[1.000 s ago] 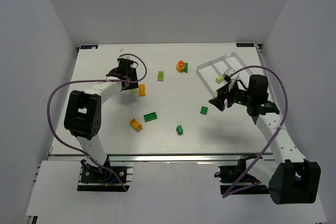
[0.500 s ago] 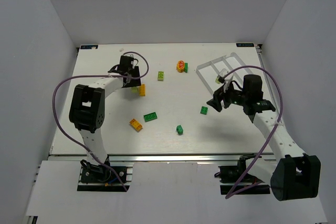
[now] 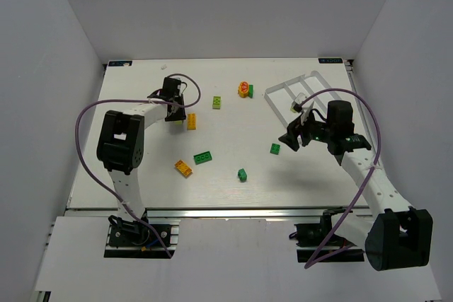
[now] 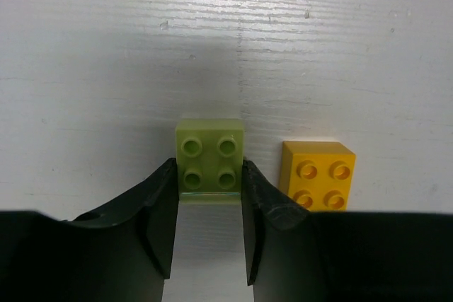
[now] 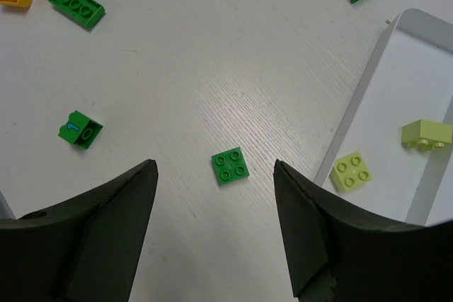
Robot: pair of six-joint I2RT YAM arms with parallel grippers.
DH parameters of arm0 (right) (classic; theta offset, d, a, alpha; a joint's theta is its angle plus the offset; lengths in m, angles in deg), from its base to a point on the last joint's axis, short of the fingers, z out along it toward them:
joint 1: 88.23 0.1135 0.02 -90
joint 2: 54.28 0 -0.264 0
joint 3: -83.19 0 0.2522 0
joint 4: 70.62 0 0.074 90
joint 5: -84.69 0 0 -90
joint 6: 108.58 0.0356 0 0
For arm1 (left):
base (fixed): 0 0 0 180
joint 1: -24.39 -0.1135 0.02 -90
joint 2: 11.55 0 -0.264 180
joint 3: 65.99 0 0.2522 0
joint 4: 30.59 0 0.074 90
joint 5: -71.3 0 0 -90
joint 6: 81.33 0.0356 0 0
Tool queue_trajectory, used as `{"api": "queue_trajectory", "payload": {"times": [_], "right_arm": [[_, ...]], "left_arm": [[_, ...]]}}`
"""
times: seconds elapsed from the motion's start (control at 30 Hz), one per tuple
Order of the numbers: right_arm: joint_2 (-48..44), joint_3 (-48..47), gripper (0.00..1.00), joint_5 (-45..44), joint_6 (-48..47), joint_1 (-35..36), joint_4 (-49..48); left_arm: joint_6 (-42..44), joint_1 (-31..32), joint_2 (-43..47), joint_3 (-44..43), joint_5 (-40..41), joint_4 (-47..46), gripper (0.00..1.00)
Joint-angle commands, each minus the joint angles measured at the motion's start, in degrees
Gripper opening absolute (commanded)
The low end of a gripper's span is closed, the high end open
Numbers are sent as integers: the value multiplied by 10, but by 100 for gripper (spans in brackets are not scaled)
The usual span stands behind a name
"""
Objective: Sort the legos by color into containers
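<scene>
My left gripper (image 4: pixel 209 175) is down on the table, its jaws closed against both sides of a lime-yellow 2x2 brick (image 4: pixel 209 153). An orange 2x4 brick (image 4: pixel 318 175) sits just right of it. In the top view the left gripper (image 3: pixel 177 112) hides the lime brick, and the orange brick (image 3: pixel 191 120) shows beside it. My right gripper (image 5: pixel 214 167) is open wide and empty above a green 2x2 brick (image 5: pixel 230 166), which also shows in the top view (image 3: pixel 274 148). The clear tray (image 5: pixel 368 68) holds two lime bricks (image 5: pixel 352 171) (image 5: pixel 427 134).
Loose on the table are a green 2x4 brick (image 3: pixel 203 157), an orange brick (image 3: pixel 183 168), a small green brick (image 3: pixel 242 174), a lime brick (image 3: pixel 216 102) and the round orange-and-red piece (image 3: pixel 244 89) with a green brick (image 3: pixel 250 91) beside it. The tray (image 3: pixel 290 83) is at the back right.
My left gripper has moved over the lime brick beside the orange one and now covers it in the top view. My right gripper shifted slightly left toward the green brick.
</scene>
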Motion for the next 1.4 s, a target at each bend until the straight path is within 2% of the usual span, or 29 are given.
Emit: {"api": "queue_trajectory", "payload": {"times": [0.0,0.07,0.13,0.2,0.23,0.27,0.33,0.37,0.47,0.6,0.9,1.03,1.17,1.27,1.37], "right_arm": [[-1,-27,72,-2,-2,3,-1],[-1,-27,70,-3,-2,3,-2],[-6,-27,66,-7,-1,3,-3],[-9,-27,47,-17,13,2,-12],[-13,-31,38,-37,20,3,-16],[-15,-32,20,-49,37,3,-25],[-25,-32,4,-94,54,3,-39],[-28,-29,0,-112,74,2,-48],[-42,-24,0,-182,107,-1,-76],[-63,-16,0,-244,136,-11,-111],[-79,-9,0,-220,147,-36,-116],[-81,-10,0,-209,150,-43,-112],[-85,-9,0,-197,152,-48,-112],[-86,-8,0,-191,152,-52,-112],[-86,-7,1,-185,152,-55,-112]], "left_arm": [[7,-3,7,-17,-2,8,31],[8,-3,29,-17,-11,10,19],[17,11,57,-16,-25,3,14],[39,19,110,-9,-88,-24,9],[40,29,128,-8,-146,-34,8],[36,35,155,-3,-215,-49,7],[15,53,170,-1,-274,-87,3],[6,74,171,-3,-321,-99,3],[-45,120,134,-39,-405,-130,2],[-119,174,61,-84,-436,-223,2],[-228,254,-142,-276,-399,-336,2],[-240,288,-219,-372,-326,-331,4],[-244,310,-275,-423,-247,-325,9],[-246,316,-308,-462,-189,-292,17],[-247,322,-319,-468,-164,-278,36]]}}
